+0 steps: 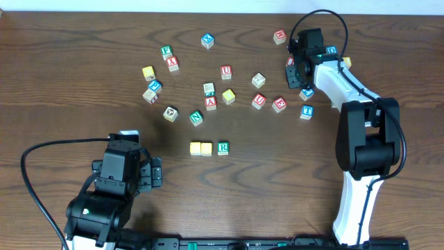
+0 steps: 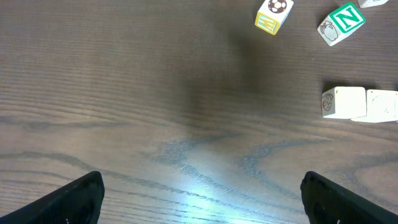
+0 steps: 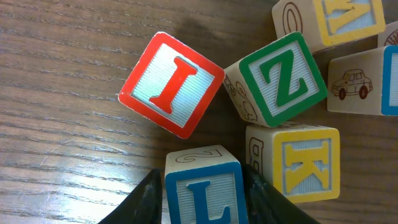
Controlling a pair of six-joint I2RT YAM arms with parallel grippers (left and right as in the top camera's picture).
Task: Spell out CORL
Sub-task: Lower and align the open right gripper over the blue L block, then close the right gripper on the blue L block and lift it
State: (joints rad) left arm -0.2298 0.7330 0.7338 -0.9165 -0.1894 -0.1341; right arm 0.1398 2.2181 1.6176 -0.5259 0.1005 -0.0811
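Note:
Near the table's middle, two yellow-topped cubes (image 1: 195, 148) (image 1: 206, 148) and a white cube with a green R (image 1: 223, 147) stand in a row. In the left wrist view the row's end cubes (image 2: 344, 102) show pale side faces at the right edge. The blue L cube (image 3: 202, 190) sits between the fingers of my right gripper (image 3: 202, 174), which are still closing around it. Seen from overhead, the right gripper (image 1: 295, 69) is at the far right among loose cubes and hides the L cube. My left gripper (image 2: 205, 205) (image 1: 156, 172) is wide open over bare wood.
Crowding the L cube are a red I cube (image 3: 171, 84), a green-lettered cube (image 3: 283, 78), a yellow K cube (image 3: 305, 162) and a car-picture cube (image 3: 367, 81). Several more cubes lie scattered across the far half. A green N cube (image 2: 345, 18) lies ahead of the left gripper.

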